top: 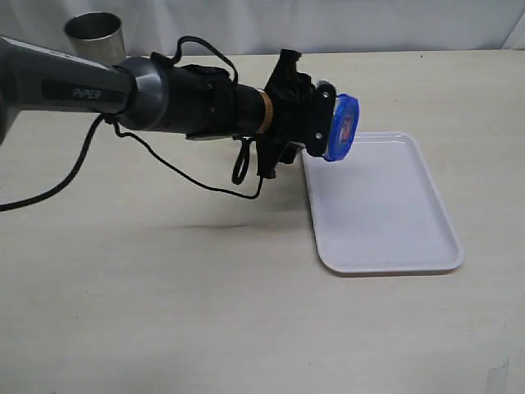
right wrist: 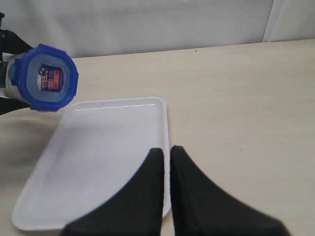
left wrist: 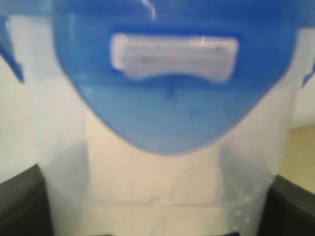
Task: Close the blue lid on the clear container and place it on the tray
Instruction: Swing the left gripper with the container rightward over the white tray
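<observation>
My left gripper (top: 316, 123) is shut on the clear container (top: 326, 121), holding it on its side in the air over the far-left corner of the tray (top: 385, 205). The blue lid (top: 340, 125) sits on the container's mouth and faces right. In the left wrist view the container (left wrist: 64, 162) and lid (left wrist: 167, 88) fill the picture, with dark fingers (left wrist: 19, 196) at either side. My right gripper (right wrist: 166, 150) is shut and holds nothing; it hangs in the air short of the tray, with the lid (right wrist: 49, 78) farther off. It does not show in the exterior view.
A grey steel cup (top: 94, 37) stands at the far left of the table, behind the left arm. The arm's black cable (top: 164, 160) hangs below it. The white tray has nothing on it.
</observation>
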Controlling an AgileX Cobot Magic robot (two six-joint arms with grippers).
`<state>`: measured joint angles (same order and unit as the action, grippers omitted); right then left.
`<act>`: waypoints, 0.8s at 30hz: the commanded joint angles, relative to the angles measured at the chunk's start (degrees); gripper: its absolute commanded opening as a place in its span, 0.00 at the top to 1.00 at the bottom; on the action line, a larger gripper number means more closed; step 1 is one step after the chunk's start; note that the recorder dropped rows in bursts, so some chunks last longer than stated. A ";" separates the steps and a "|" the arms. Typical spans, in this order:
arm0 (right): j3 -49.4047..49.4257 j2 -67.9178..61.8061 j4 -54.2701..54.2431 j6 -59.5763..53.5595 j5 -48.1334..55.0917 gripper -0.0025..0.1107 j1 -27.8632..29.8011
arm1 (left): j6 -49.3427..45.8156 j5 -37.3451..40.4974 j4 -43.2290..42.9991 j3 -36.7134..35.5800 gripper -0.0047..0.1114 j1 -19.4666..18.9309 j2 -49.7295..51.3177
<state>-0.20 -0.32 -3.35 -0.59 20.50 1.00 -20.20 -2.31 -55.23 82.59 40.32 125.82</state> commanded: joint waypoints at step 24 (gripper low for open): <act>0.20 0.32 -0.30 0.24 -0.58 0.94 0.19 | 8.30 27.47 -26.01 3.37 0.96 12.65 -0.57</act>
<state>-0.20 -0.32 -3.35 -0.59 20.50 1.00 -17.62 27.06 -81.25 85.38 52.69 125.82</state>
